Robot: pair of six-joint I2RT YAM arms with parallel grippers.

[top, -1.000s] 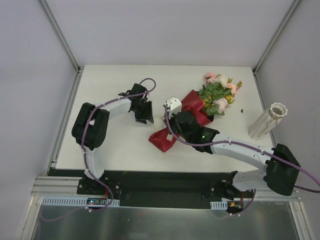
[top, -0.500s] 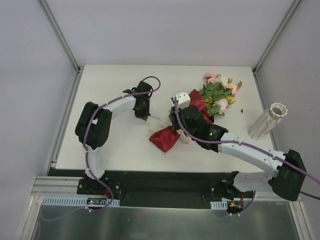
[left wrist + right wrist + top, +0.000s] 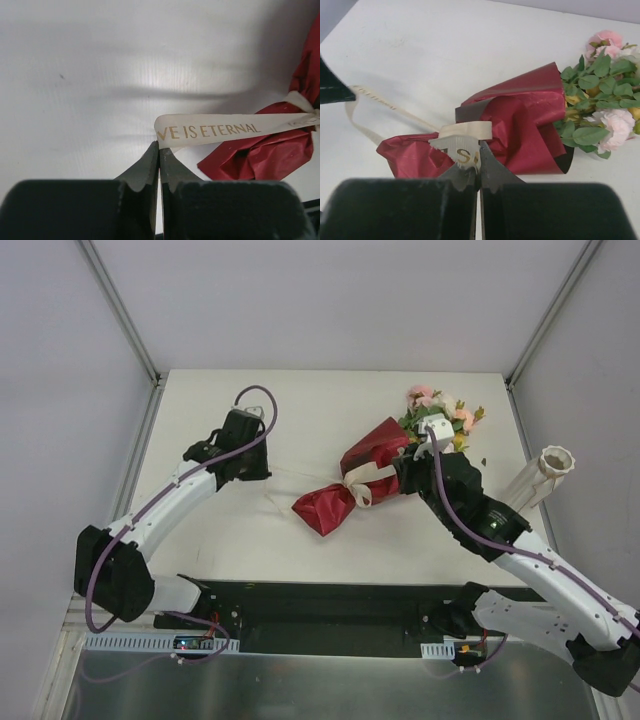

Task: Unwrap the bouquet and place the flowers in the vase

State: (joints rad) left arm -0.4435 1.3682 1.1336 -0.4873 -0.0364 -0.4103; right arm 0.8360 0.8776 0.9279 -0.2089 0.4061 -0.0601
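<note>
Noted white table [image 3: 300,410], walled at back and both sides. Logged left arm [image 3: 170,500] reaching up the left half, right arm [image 3: 520,550] reaching up the right half towards table centre.

Found bouquet [image 3: 372,452] lying on its side right of centre, slanted: pinched tail end low and left, open mouth high and right. Saw maroon paper [image 3: 525,125] wrapped around the stems, crinkled, cinched at the waist. Saw flowers [image 3: 462,418] spilling from the open mouth towards the back right: pink, cream and yellow heads among green leaves, resting on the table.

Located vase [image 3: 545,478] at the far right edge, white, ribbed, wavy rim up, well apart from the bouquet, nothing visible inside.

Traced cream ribbon [image 3: 215,131] from the knot at the bouquet waist out leftward as one free strand, hanging slightly slack, gold print reading "VE IS ETERNAL".

Checked left gripper [image 3: 159,147]: jaws fully together, pinching that free strand partway along, clear of the paper, above bare table.

Checked right gripper [image 3: 480,155]: jaws fully together, clamped on the end of a ribbon length drawn out from the knot, well above the maroon wrap; gold letters "IS" visible on that length.
</note>
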